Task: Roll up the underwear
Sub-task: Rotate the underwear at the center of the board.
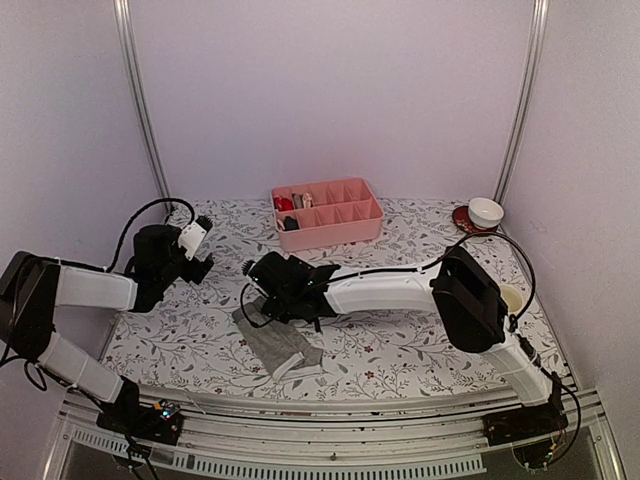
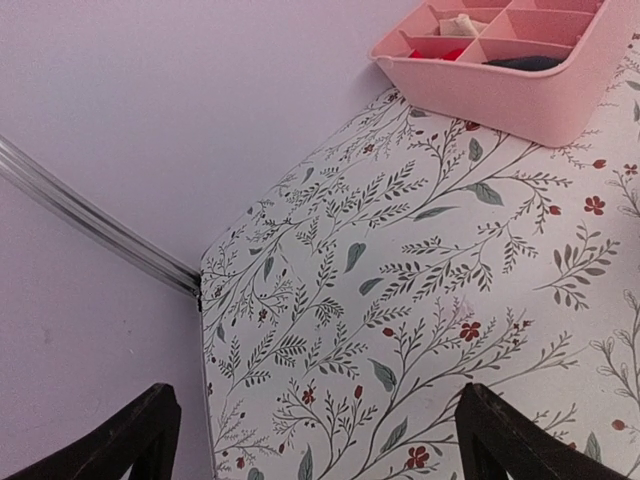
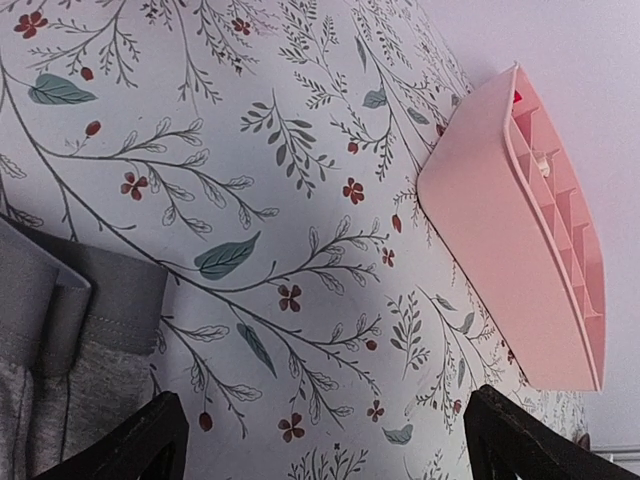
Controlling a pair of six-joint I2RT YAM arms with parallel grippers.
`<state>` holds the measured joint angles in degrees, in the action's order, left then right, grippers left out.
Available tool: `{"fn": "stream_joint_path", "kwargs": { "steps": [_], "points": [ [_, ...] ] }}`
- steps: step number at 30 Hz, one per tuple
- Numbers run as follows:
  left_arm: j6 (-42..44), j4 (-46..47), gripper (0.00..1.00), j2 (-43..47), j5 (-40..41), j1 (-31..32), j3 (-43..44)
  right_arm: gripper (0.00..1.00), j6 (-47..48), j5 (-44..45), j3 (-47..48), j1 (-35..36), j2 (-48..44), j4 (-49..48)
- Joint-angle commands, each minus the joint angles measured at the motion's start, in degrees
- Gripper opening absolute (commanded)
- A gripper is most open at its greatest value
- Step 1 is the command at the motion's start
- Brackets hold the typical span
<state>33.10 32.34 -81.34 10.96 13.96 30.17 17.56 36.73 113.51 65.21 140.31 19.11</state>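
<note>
We list one soft grey cloth underwear garment (image 1: pixel 281 342), flat by the floral tabletop's (image 1: pixel 420 350) near edge, seemingly laid for rolling; right jaws apart over its far end, left jaws apart, idle leftward.

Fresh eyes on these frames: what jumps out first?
The pink divided tray at the back centre of the floral tablecloth stands out most. Next comes the grey underwear, lying unrolled near the front edge, with the right claw open by its far end. The left claw, also open, hangs over bare tablecloth at the left.
</note>
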Motion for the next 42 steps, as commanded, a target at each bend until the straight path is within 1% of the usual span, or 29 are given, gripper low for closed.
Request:
{"fn": "stream_joint_path", "kwargs": {
  "steps": [1, 3, 7, 9, 13, 16, 20, 27, 33, 36, 42],
  "points": [
    [-0.58, 1.34, 0.99, -0.40, -0.73, -0.51, 1.27, 0.99, 0.75, -6.90, -6.35, 0.34, -9.38, -8.74],
    [-0.58, 1.30, 0.98, -0.50, -0.75, -0.51, 1.28, 0.99, 0.26, -12.91, -7.23, 0.50, -10.13, -9.66],
    [-0.57, 1.32, 0.98, -0.73, -0.83, -0.52, 1.32, 0.99, -1.25, -19.89, -7.17, 0.68, -9.50, -10.50],
    [-0.58, 1.32, 0.98, -0.78, -0.79, -0.52, 1.35, 0.99, -1.58, -21.72, -7.06, 0.62, -8.68, -10.92],
    [-0.58, 1.23, 0.98, -0.72, -1.01, -0.56, 1.24, 0.99, -1.66, -19.48, -5.88, 0.62, -6.31, -10.38],
    [-0.58, 1.32, 0.99, -0.73, -0.76, -0.54, 1.25, 0.99, -1.00, -18.81, -5.67, 0.33, -2.33, -10.25],
    [-0.58, 1.37, 0.99, -0.69, -1.26, -0.52, 1.14, 0.99, -2.22, -18.61, -5.24, -0.08, -1.37, -9.68],
    [-0.75, 1.04, 0.98, 0.23, -1.85, -0.52, 0.93, 0.99, -4.66, -14.17, -5.35, -1.22, -0.54, -6.89],
    [-0.76, 0.84, 0.99, 0.50, -2.80, -0.52, 0.74, 0.99, -10.46, -10.36, -7.60, -4.38, -1.65, -4.79],
    [-0.51, 0.32, 0.99, 0.60, -4.20, -0.45, 0.82, 0.99, -13.49, -10.93, -9.44, -6.27, -3.00, -4.46],
    [0.02, -0.46, 0.98, 1.40, -7.33, -0.36, 0.33, 0.99, -16.41, -10.48, -11.64, -8.08, -5.10, -4.66]
  ]
}}
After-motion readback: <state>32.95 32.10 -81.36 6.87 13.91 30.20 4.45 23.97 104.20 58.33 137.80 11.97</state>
